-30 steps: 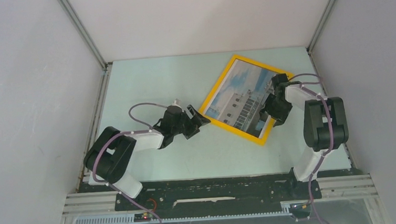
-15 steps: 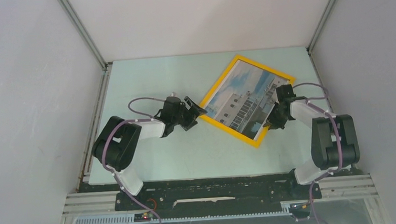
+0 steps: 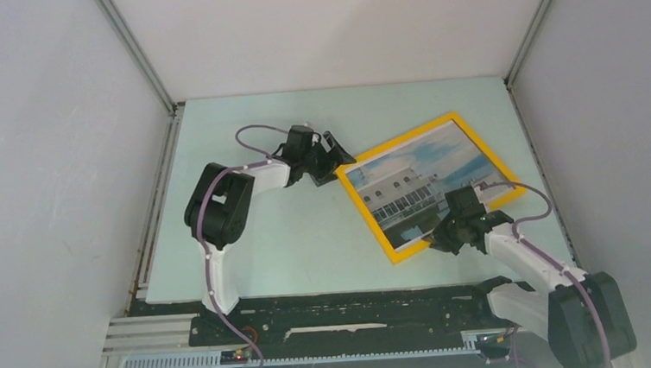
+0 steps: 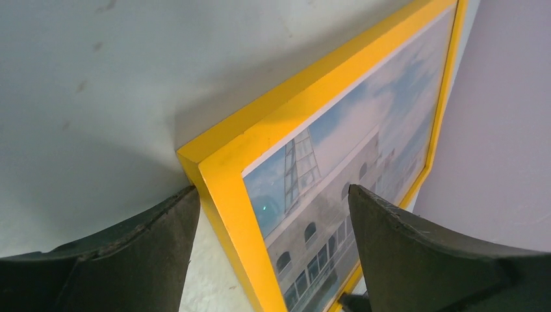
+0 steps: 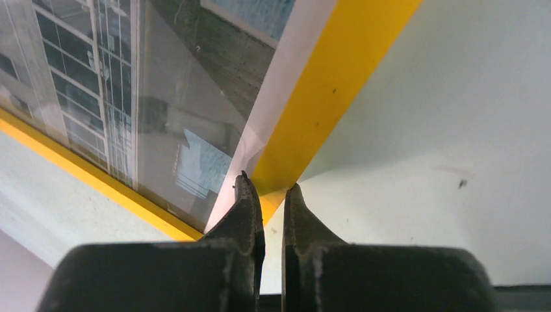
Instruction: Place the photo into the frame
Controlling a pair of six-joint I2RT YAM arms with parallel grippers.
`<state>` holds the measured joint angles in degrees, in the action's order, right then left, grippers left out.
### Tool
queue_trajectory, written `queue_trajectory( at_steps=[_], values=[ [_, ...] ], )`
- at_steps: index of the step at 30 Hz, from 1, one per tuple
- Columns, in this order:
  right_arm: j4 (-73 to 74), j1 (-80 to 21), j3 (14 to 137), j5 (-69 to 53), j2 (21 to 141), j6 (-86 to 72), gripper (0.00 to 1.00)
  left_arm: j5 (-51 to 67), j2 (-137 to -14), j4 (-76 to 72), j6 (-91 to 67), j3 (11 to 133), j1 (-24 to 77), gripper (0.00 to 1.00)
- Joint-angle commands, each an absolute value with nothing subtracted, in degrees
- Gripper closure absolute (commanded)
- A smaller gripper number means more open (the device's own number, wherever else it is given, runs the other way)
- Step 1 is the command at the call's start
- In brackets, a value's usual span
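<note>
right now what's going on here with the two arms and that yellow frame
Two robot arms are handling the frame, which lies flat on the table with the photo showing inside its rails. The right end effector is shut at the frame's near rail and seems to pinch it. The left end effector is open, its fingers on either side of the frame's left corner without gripping it.

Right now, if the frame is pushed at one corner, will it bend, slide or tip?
Probably stiff: the frame has straight, solid-looking rails. Lying flat on the smooth table, it would likely slide and pivot, not tip. Reflections suggest a glazed, perhaps fragile, front.
</note>
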<state>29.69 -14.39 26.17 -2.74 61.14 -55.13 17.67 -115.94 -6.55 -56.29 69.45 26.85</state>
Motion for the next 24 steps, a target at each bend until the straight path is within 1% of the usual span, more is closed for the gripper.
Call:
queue_trajectory(
  at_steps=[1,3,9,15,18,19,20,21,24],
  values=[
    [35.8,-22.0,23.2,-10.5,57.6,-57.1,1.0,21.4,-121.1,-6.0,-54.7,77.9,30.3,0.1],
    [34.4,-25.2,22.1,-11.7,58.3,-60.0,1.0,21.6,-122.6,-6.1,-55.4,80.3,31.2,0.09],
    [32.8,-33.9,22.1,-8.3,58.2,-68.9,1.0,23.9,-127.2,-5.7,-56.9,87.8,34.9,0.08],
    [33.8,-37.7,21.8,-3.9,55.2,-74.1,1.0,24.7,-130.1,-5.1,-58.0,93.2,38.0,0.07],
    [35.9,-37.2,21.9,-1.8,52.9,-73.5,1.0,22.7,-128.3,-3.4,-56.5,91.9,38.1,0.06],
    [36.5,-36.8,22.3,-1.1,51.9,-72.1,0.99,20.6,-126.6,-2.6,-55.3,90.6,37.7,0.05],
    [37.3,-36.4,23.0,-0.4,50.6,-70.3,0.96,19.2,-124.8,-1.9,-53.8,88.8,37.1,0.05],
    [38.3,-35.8,24.0,0.0,49.5,-68.0,0.9,17.8,-122.5,-1.0,-52.4,87.0,36.1,0.05],
    [40.5,-33.8,28.7,2.3,44.2,-57.9,0.63,15.0,-112.5,-0.4,-47.7,80.3,32.2,0.04]
  ],
)
